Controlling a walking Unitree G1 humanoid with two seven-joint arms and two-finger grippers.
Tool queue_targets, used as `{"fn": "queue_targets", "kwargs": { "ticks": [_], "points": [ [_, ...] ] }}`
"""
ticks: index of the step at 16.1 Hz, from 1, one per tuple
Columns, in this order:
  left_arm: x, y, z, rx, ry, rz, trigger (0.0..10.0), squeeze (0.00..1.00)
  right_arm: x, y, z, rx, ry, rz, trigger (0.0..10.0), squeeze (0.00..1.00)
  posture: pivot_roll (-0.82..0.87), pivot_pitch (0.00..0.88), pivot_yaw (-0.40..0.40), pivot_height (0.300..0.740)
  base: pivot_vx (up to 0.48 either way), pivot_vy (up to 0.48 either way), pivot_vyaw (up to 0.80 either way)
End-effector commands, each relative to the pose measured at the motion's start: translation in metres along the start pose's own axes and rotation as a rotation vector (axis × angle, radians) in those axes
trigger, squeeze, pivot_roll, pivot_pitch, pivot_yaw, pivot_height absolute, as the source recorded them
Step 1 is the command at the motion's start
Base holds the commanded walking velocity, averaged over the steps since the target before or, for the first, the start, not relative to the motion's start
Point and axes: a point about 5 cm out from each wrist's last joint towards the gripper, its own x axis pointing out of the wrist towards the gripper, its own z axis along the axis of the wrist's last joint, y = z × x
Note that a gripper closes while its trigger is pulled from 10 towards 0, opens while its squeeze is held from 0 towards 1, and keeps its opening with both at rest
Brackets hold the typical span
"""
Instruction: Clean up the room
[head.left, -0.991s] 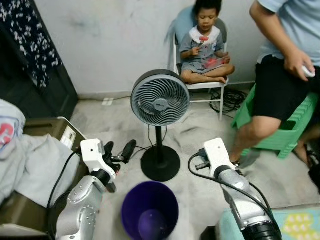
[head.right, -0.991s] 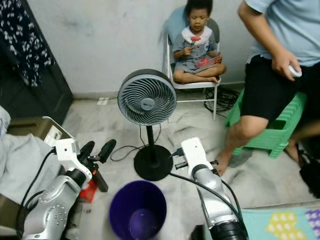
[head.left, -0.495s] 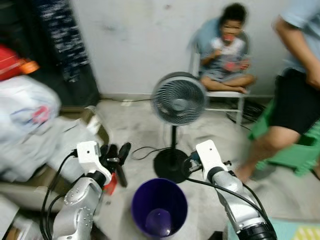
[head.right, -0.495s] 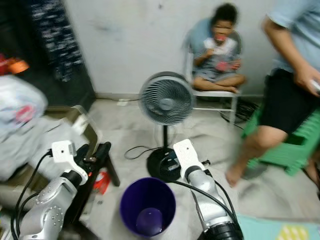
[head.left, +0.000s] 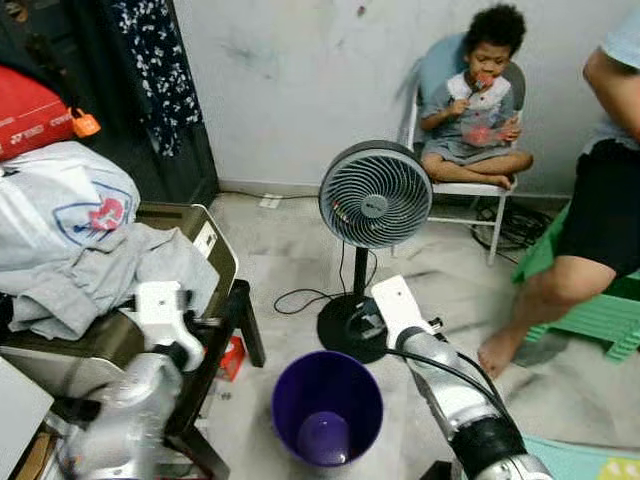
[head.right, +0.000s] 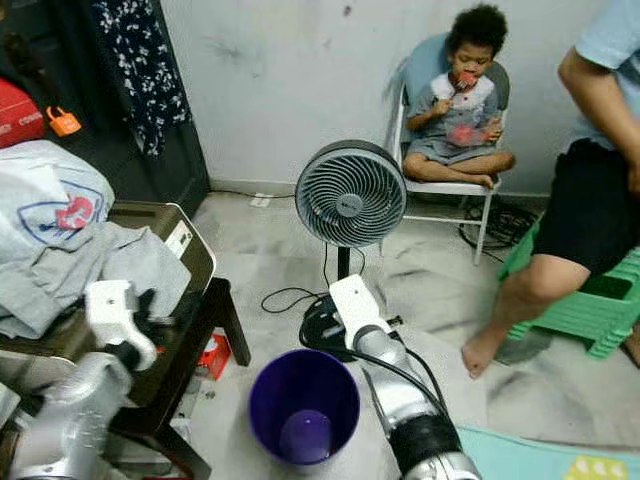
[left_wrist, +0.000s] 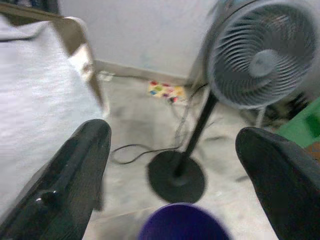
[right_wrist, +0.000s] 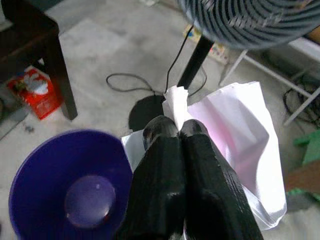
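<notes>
White crumpled plastic bag (right_wrist: 235, 145) is pinched in the right end effector (right_wrist: 175, 131), bin (head.left: 327, 407) at 7 o'clock, not dropped yet; left end effector (left_wrist: 175, 165) spread apart, empty

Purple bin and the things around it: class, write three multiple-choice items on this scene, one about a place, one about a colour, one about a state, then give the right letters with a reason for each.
1. Where does the purple bin stand?
A. on the white chair
B. on the floor in front of the standing fan
C. on the dark table

2. What colour is the stool at the right?
A. green
B. red
C. yellow

3. How is the right gripper?
A. wide open
B. shut on the white plastic bag
C. shut on the fan's cable

Answers: 1 B, it sits on the floor by the fan's base. 2 A, its plastic is green. 3 B, the right wrist view shows the fingers pinching the bag.
</notes>
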Motion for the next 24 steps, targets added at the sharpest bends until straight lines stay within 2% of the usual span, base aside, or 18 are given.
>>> {"fn": "queue_targets", "kwargs": {
  "ticks": [1, 4, 7, 8, 10, 17, 23, 24],
  "points": [
    [-0.001, 0.009, -0.001, 0.01, 0.026, 0.04, 10.0, 0.0, 0.005, 0.005, 0.006, -0.006, -0.008, 0.002, 10.0, 0.0, -0.12, 0.0, 0.039, 0.74, 0.0, 0.0, 0.0],
    [-0.004, 0.013, 0.001, 0.035, 0.026, 0.063, 10.0, 0.0, 0.014, 0.013, 0.009, -0.002, 0.007, 0.013, 10.0, 0.0, -0.09, 0.0, 0.049, 0.74, 0.0, 0.0, 0.0],
    [-0.021, 0.027, 0.003, 0.058, 0.024, 0.103, 10.0, 0.0, 0.021, 0.024, 0.015, -0.01, 0.02, 0.033, 10.0, 0.0, -0.06, 0.0, 0.065, 0.74, 0.0, 0.0, 0.0],
    [-0.028, 0.036, 0.002, 0.065, 0.039, 0.134, 10.0, 0.0, 0.022, 0.03, 0.015, -0.015, 0.032, 0.037, 10.0, 0.0, -0.04, 0.013, 0.071, 0.74, 0.0, 0.0, 0.0],
    [-0.036, 0.041, 0.002, 0.076, 0.05, 0.149, 10.0, 0.0, 0.023, 0.035, 0.012, -0.019, 0.057, 0.037, 10.0, 0.0, -0.02, 0.025, 0.077, 0.74, 0.0, 0.0, 0.0],
    [-0.043, 0.04, 0.005, 0.085, 0.059, 0.146, 10.0, 0.0, 0.026, 0.027, 0.009, -0.018, 0.093, -0.018, 10.0, 0.0, -0.01, 0.05, 0.089, 0.74, 0.0, 0.0, 0.0],
    [-0.043, 0.039, 0.007, 0.091, 0.068, 0.139, 10.0, 0.0, 0.028, 0.018, 0.022, -0.012, 0.071, -0.051, 10.0, 0.0, 0.01, 0.067, 0.101, 0.74, 0.0, 0.0, 0.0],
    [-0.047, 0.041, 0.009, 0.093, 0.071, 0.145, 10.0, 0.0, 0.029, 0.016, 0.023, -0.014, 0.07, -0.055, 10.0, 0.0, 0.02, 0.084, 0.107, 0.74, 0.0, 0.0, 0.0]
  ]
}}
